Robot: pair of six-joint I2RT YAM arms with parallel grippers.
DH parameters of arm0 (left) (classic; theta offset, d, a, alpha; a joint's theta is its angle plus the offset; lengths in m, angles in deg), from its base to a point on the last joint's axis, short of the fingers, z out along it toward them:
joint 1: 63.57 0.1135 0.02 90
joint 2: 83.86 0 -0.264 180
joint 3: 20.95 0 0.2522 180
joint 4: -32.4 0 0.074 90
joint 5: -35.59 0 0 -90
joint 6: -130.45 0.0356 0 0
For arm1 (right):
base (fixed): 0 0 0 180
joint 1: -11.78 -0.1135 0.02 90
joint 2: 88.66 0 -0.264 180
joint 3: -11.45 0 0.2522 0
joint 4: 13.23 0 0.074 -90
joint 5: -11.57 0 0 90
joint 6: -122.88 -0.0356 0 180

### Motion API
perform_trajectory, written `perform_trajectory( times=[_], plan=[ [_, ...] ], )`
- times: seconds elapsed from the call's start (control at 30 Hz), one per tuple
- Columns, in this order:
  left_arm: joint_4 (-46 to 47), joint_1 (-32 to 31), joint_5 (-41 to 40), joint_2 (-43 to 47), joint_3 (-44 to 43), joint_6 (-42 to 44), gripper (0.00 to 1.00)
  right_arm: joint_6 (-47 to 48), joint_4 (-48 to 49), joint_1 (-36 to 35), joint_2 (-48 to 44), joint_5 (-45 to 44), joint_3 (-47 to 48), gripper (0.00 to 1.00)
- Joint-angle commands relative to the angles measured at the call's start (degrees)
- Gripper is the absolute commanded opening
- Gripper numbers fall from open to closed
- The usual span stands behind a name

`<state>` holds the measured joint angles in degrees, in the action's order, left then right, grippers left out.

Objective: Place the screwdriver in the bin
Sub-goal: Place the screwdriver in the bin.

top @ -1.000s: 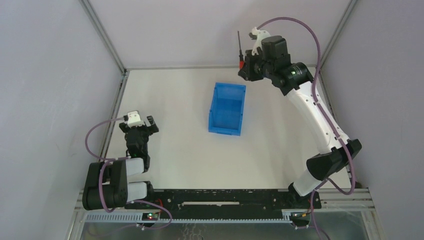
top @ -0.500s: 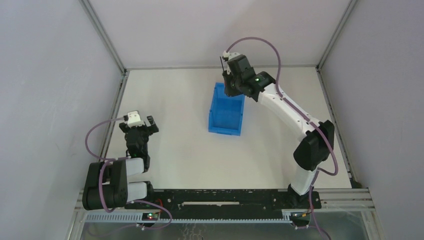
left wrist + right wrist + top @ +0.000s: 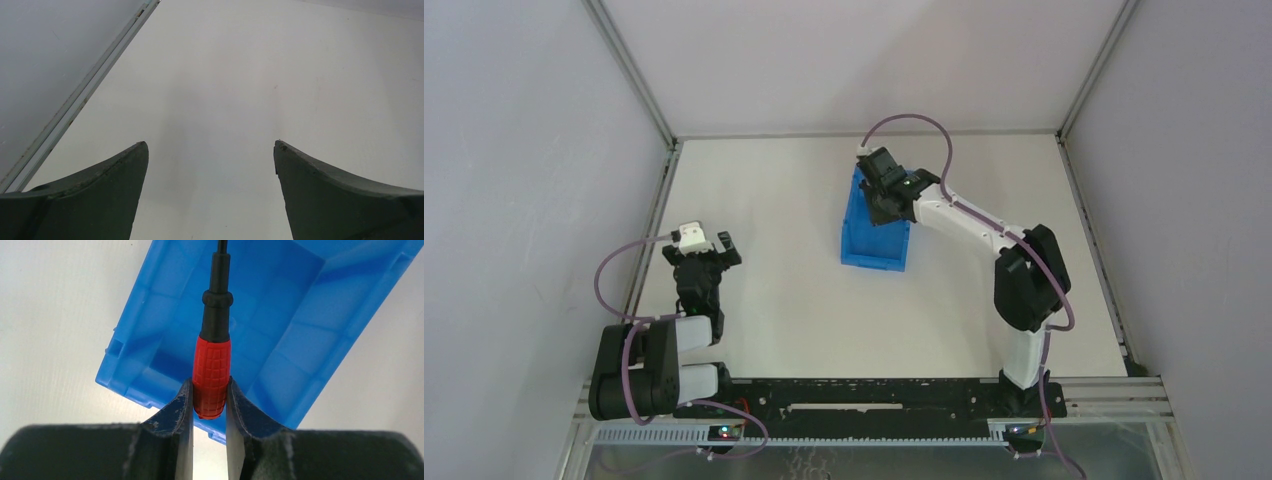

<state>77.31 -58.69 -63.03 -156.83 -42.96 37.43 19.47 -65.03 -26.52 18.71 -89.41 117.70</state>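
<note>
Holding the screwdriver point(image 3: 212, 375) above the bin point(image 3: 300, 305).
Pinched at the ribbed red handle between the fingers point(image 3: 177, 407) of the right gripper point(image 3: 210, 402), shaft aimed over the bin's interior; likely light, stiff, grippy there. Idling near left, left gripper point(image 3: 210, 145) spread wide.

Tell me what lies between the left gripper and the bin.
Nothing does: only bare white table stretches between the left gripper and the bin, as the top external view shows.
</note>
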Motion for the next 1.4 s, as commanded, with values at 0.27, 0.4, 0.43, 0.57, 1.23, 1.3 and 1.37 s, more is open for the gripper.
perform_trajectory(
  times=[0.27,0.4,0.43,0.57,1.23,1.3,1.37],
  plan=[
    [2.15,-0.54,-0.25,0.99,-2.48,0.83,1.00,-2.67,4.09,-1.33,2.64,-2.21,-2.18,0.04],
    [2.15,-0.42,-0.23,0.99,-2.47,0.88,1.00,-2.72,4.01,-1.45,3.76,-2.37,-2.31,0.05],
    [2.15,-0.45,-0.23,0.99,-2.54,0.84,1.00,-2.68,3.95,-1.34,4.05,-2.38,-2.25,0.05],
    [2.15,-0.45,-0.25,0.99,-2.48,0.85,1.00,-2.95,3.61,-1.40,5.28,-3.02,-2.14,0.05],
    [2.15,-0.40,-0.25,0.99,-2.50,0.88,1.00,-4.61,1.82,-1.16,11.47,-4.68,0.65,0.15],
    [2.15,-0.38,-0.25,0.99,-2.53,0.90,1.00,-4.65,1.81,-1.16,11.72,-4.87,0.74,0.18],
    [2.15,-0.44,-0.25,0.99,-2.48,0.83,1.00,-4.77,1.51,-1.02,12.04,-5.00,0.98,0.23]
  ],
)
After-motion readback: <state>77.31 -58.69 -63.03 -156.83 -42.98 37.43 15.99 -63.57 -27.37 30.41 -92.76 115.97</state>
